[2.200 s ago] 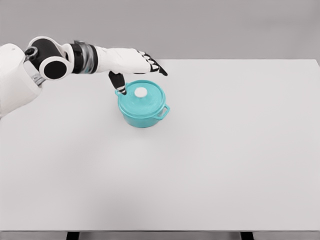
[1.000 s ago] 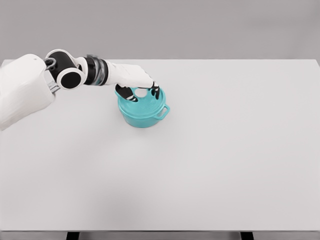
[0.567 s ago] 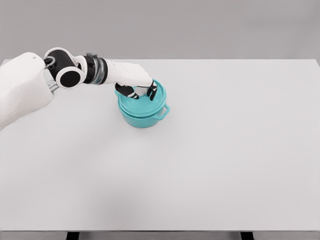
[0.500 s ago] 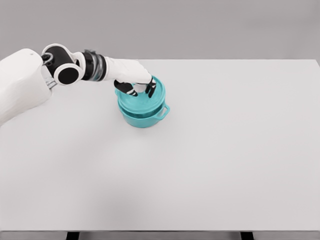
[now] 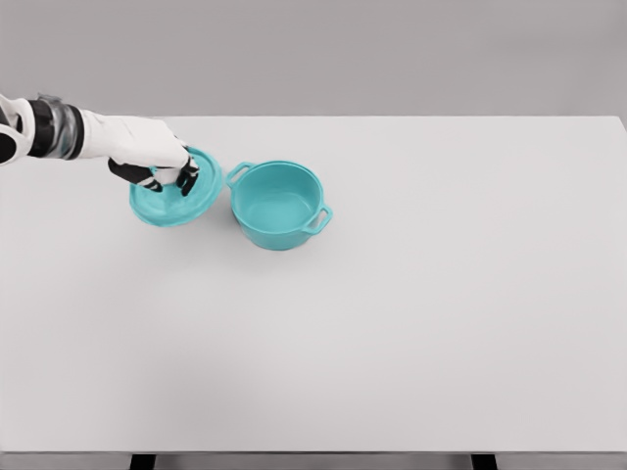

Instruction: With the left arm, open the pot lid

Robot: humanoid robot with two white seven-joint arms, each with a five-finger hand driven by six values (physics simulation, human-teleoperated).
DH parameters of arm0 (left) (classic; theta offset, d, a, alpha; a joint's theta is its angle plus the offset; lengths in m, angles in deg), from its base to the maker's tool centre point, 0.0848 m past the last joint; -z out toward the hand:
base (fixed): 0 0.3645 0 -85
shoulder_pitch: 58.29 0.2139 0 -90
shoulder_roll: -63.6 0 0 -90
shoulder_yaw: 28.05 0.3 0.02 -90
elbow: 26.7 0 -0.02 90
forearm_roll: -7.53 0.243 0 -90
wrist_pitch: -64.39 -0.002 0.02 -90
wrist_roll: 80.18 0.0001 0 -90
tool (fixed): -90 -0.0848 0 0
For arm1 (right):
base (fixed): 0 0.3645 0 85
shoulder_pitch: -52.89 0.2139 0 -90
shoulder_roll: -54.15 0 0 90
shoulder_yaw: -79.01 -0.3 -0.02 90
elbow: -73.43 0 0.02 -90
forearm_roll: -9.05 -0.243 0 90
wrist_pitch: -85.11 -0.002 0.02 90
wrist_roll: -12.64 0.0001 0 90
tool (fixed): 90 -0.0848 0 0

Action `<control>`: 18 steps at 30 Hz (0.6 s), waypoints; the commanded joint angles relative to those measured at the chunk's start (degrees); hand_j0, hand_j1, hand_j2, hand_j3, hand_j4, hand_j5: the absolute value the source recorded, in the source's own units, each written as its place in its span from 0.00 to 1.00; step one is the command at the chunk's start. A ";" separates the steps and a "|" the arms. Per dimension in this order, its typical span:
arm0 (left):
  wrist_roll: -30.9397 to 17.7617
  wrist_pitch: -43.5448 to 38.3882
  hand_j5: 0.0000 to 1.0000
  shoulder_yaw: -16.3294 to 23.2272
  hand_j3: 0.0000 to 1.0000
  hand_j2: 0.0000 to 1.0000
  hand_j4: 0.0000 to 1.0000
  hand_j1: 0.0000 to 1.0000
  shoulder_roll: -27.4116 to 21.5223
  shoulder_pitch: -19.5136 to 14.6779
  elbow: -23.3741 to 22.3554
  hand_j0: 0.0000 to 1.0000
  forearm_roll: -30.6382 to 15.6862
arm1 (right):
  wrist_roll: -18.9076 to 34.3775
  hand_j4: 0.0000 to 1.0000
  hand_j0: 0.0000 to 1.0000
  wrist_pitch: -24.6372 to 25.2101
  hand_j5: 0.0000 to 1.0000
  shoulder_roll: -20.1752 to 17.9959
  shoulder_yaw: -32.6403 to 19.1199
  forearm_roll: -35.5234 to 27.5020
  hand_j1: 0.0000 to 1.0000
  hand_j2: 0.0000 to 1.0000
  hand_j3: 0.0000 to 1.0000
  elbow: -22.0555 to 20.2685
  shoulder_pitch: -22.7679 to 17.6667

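Teal throughout: both the lid (image 5: 174,196) and the pot (image 5: 279,204) share that colour against the pale grey table (image 5: 411,323). From my head camera I read the scene from the left.

The left hand (image 5: 157,162) enters at the upper left edge, its white forearm reaching in over the table. Its fingers are curled down around the top of the lid, pinching at the knob, which they hide from me. The lid sits tilted, its right edge raised, just beside the pot and to its left. I cannot tell whether its lower edge touches the table or hangs just above it.

The pot stands upright near the table's centre-left, uncovered. Its interior is visible down to the base and I see nothing in it. One loop handle shows at the upper left rim, one at the lower right.

Judgement: the lid is off; the step in hand is setting it down. The next move calls for lowering it flat, then releasing the fingers cleanly so it does not skid or tip against the pot.

The right arm is not in view.
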 commanded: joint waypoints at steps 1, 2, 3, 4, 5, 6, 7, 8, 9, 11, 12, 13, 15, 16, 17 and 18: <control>0.03 1.52 0.46 0.24 0.46 0.46 0.46 0.46 -1.84 0.00 -0.13 0.46 -0.19 | 0.02 1.00 1.00 -0.01 1.00 -0.01 0.01 -0.01 1.00 1.00 1.00 0.00 0.00; 0.03 1.61 0.46 0.41 0.46 0.46 0.46 0.46 -1.84 0.53 -0.04 0.46 -0.19 | 0.02 1.00 1.00 -0.01 1.00 -0.01 0.01 -0.01 1.00 1.00 1.00 0.00 0.00; 0.03 1.61 0.46 0.41 0.46 0.46 0.46 0.46 -1.84 0.70 -0.04 0.46 -0.10 | 0.02 1.00 1.00 -0.01 1.00 -0.01 0.01 -0.01 1.00 1.00 1.00 0.00 0.00; 0.03 1.61 0.47 0.50 0.47 0.47 0.47 0.47 -1.84 0.97 -0.04 0.47 -0.10 | 0.02 1.00 1.00 -0.01 1.00 -0.01 0.01 -0.01 1.00 1.00 1.00 0.00 0.00; 0.03 1.61 0.47 0.50 0.47 0.47 0.47 0.47 -1.84 0.97 -0.04 0.47 -0.10 | 0.02 1.00 1.00 -0.01 1.00 -0.01 0.01 -0.01 1.00 1.00 1.00 0.00 0.00; 0.03 1.61 0.50 0.50 0.50 0.50 0.50 0.50 -1.84 0.97 -0.13 0.50 -0.10 | 0.02 1.00 1.00 -0.01 1.00 -0.01 0.01 -0.01 1.00 1.00 1.00 0.00 0.00; 0.03 1.61 0.60 0.59 0.60 0.60 0.60 0.60 -1.84 0.97 -0.22 0.60 -0.10 | 0.02 1.00 1.00 -0.01 1.00 -0.01 0.01 -0.01 1.00 1.00 1.00 0.00 0.00; 0.03 1.52 0.68 0.59 0.68 0.68 0.68 0.68 -1.93 1.06 -0.31 0.68 -0.10 | 0.02 1.00 1.00 -0.01 1.00 -0.01 0.01 -0.01 1.00 1.00 1.00 0.00 0.00; 0.03 1.52 0.83 0.59 0.83 0.83 0.83 0.83 -1.93 1.06 -0.40 0.83 -0.10 | 0.02 1.00 1.00 -0.01 1.00 -0.01 0.01 -0.01 1.00 1.00 1.00 0.00 0.00; 0.03 1.52 1.00 0.59 1.00 1.00 1.00 1.00 -1.93 1.41 -0.40 1.00 -0.10 | 0.02 1.00 1.00 -0.01 1.00 -0.01 0.01 -0.01 1.00 1.00 1.00 0.00 0.00; 0.03 1.52 1.00 0.59 1.00 1.00 1.00 1.00 -1.84 1.41 -0.40 1.00 -0.10 | 0.02 1.00 1.00 -0.01 1.00 -0.01 0.01 -0.01 1.00 1.00 1.00 0.00 0.00; 0.03 1.52 1.00 0.59 1.00 1.00 1.00 1.00 -1.93 1.41 -0.40 1.00 -0.10 | 0.02 1.00 1.00 -0.01 1.00 -0.01 0.01 -0.01 1.00 1.00 1.00 0.00 0.00; 0.03 1.43 1.00 0.59 1.00 1.00 1.00 1.00 -1.93 1.41 -0.48 1.00 -0.10 | 0.02 1.00 1.00 -0.01 1.00 -0.01 0.01 -0.01 1.00 1.00 1.00 0.00 0.00; 0.03 1.17 1.00 0.59 1.00 1.00 1.00 1.00 -1.93 1.41 -0.57 1.00 -0.10 | 0.02 1.00 1.00 -0.01 1.00 -0.01 0.01 -0.01 1.00 1.00 1.00 0.00 0.00; 0.03 1.00 1.00 0.59 1.00 1.00 1.00 1.00 -2.10 1.41 -0.92 1.00 -0.27 | 0.02 1.00 1.00 -0.01 1.00 -0.01 0.01 -0.01 1.00 1.00 1.00 0.00 0.00; 0.03 0.82 1.00 0.41 1.00 1.00 1.00 1.00 -2.54 1.67 -3.73 1.00 -0.54 | 0.02 1.00 1.00 -0.01 1.00 -0.01 0.01 -0.01 1.00 1.00 1.00 0.00 0.00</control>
